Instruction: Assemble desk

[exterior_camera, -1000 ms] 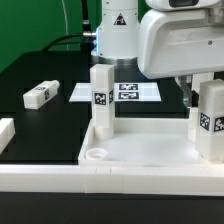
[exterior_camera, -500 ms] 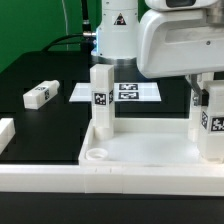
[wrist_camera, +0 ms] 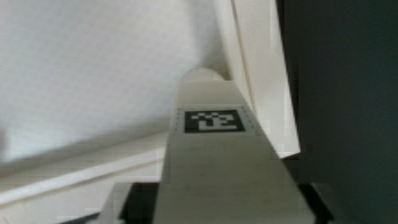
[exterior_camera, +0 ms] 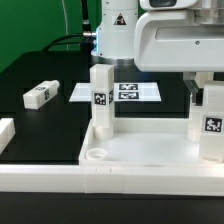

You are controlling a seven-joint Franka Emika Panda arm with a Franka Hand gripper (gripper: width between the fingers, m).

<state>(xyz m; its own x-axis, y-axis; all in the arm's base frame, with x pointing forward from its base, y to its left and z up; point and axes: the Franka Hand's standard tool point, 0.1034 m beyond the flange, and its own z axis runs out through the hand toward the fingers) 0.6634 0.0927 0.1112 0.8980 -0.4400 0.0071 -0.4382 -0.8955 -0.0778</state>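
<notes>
The white desk top (exterior_camera: 150, 146) lies at the front with its rim up. One square leg (exterior_camera: 101, 98) stands upright in its far corner on the exterior view's left. A round socket (exterior_camera: 96, 155) in the near corner is empty. My gripper (exterior_camera: 208, 100) is shut on a second tagged leg (exterior_camera: 212, 124), standing upright at the corner on the exterior view's right. In the wrist view this leg (wrist_camera: 221, 150) runs between my dark fingers (wrist_camera: 132, 204), with the gripper (wrist_camera: 222, 208) over the desk top's rim (wrist_camera: 260, 70). A loose leg (exterior_camera: 40, 95) lies on the black table.
The marker board (exterior_camera: 128, 92) lies flat behind the desk top, near the arm's base (exterior_camera: 115, 35). A long white rail (exterior_camera: 100, 182) runs along the front. Another white rail piece (exterior_camera: 5, 132) sits at the exterior view's left edge.
The arm's body has turned in the exterior view. The held leg's tag has shifted slightly toward the exterior view's left. The other leg and the loose leg have not moved.
</notes>
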